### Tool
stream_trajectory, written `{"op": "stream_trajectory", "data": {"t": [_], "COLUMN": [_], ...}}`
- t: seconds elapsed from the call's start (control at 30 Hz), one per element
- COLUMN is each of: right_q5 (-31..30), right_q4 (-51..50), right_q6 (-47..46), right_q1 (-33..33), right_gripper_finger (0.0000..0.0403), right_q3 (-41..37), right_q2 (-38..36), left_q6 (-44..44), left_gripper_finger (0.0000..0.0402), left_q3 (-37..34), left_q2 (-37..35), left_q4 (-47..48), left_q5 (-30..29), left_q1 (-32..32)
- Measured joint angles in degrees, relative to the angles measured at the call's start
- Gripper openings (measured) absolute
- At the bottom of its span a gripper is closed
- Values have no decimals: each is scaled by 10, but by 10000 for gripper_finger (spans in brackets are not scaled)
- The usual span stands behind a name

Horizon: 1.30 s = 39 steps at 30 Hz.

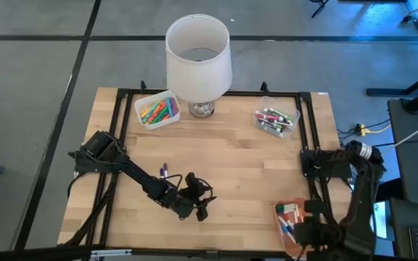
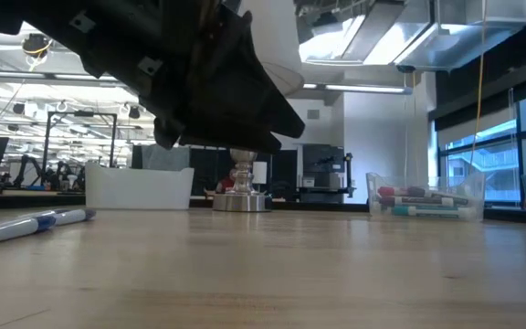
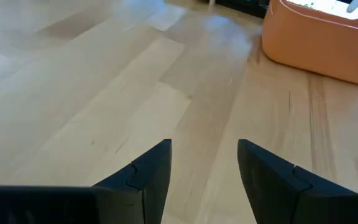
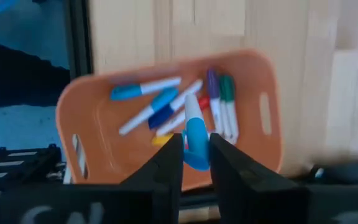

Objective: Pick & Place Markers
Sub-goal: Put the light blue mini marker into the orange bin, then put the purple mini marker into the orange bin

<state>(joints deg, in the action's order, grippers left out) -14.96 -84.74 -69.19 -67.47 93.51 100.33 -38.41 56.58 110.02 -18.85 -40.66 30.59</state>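
The right gripper (image 4: pixel 195 163) hung over the orange tray (image 4: pixel 92 106) at the worktop's (image 1: pixel 245 163) near right corner, fingers pinching a blue-capped marker (image 4: pixel 193 134) above several markers lying inside. The left gripper (image 3: pixel 204 171) hovered low near the front middle, fingers apart and empty. Two loose markers (image 1: pixel 163 171) lay just behind its arm.

No legible text, labels, brands, numbers or signs on any surface in any view; print on the markers (image 4: pixel 166 112) in the orange tray (image 4: pixel 253 81) is too small to read.
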Motion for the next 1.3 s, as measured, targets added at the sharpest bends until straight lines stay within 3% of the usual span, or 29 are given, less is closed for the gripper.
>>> {"op": "stream_trajectory", "data": {"t": [0.27,0.4,0.57,0.77,0.97,1.07,1.3], "right_q5": [7,-9,-77,-123,-132,-131,-130], "right_q4": [5,6,11,15,31,40,56], "right_q6": [-81,-82,-82,-55,12,45,97], "right_q1": [-25,-20,-12,-3,25,45,84], "right_gripper_finger": [108,119,122,123,123,123,123], "right_q3": [-29,-29,-29,-29,-29,-29,-29], "right_q2": [0,0,0,0,0,0,0], "left_q6": [30,-1,-123,-314,-537,-602,-619], "left_gripper_finger": [178,178,178,173,171,171,171], "left_q3": [0,0,0,0,0,0,0], "left_q2": [-1,-20,-63,-92,-92,-92,-87], "left_q4": [12,65,217,471,702,745,749], "left_q5": [-46,-46,-27,72,55,47,17], "left_q1": [2,5,11,33,38,29,2]}}
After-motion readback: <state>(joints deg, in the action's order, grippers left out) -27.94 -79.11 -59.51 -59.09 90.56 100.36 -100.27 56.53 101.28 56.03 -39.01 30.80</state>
